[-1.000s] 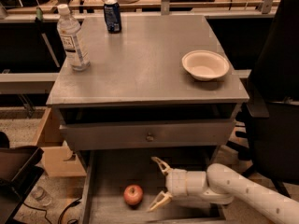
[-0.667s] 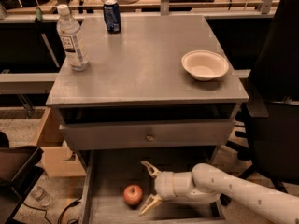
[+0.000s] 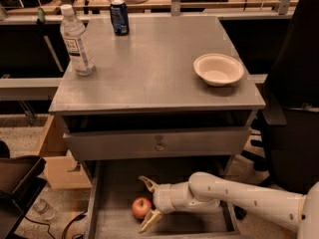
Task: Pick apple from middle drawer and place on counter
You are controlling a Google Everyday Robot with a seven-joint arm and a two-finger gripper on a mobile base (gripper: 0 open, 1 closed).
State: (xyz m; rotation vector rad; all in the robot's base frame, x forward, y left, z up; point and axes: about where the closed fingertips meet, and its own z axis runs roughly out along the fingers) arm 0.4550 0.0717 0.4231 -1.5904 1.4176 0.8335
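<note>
The small red apple (image 3: 141,207) lies on the floor of the pulled-out middle drawer (image 3: 112,183), near its front. My gripper (image 3: 148,203) reaches in from the right on a white arm. Its two tan fingers are spread open, one behind the apple (image 3: 148,183) and one in front of it (image 3: 150,220), so the apple sits just at the mouth of the jaws. I cannot tell whether a finger touches it. The grey counter (image 3: 154,63) above is the cabinet's flat top.
On the counter stand a clear water bottle (image 3: 76,41) at the left, a blue can (image 3: 119,17) at the back and a white bowl (image 3: 218,69) at the right. The shut upper drawer front with its knob (image 3: 159,145) overhangs the open drawer. A cardboard box (image 3: 55,158) is at the left.
My gripper has moved left along the drawer toward the apple; its open fingers now bracket the apple. The apple has not moved.
</note>
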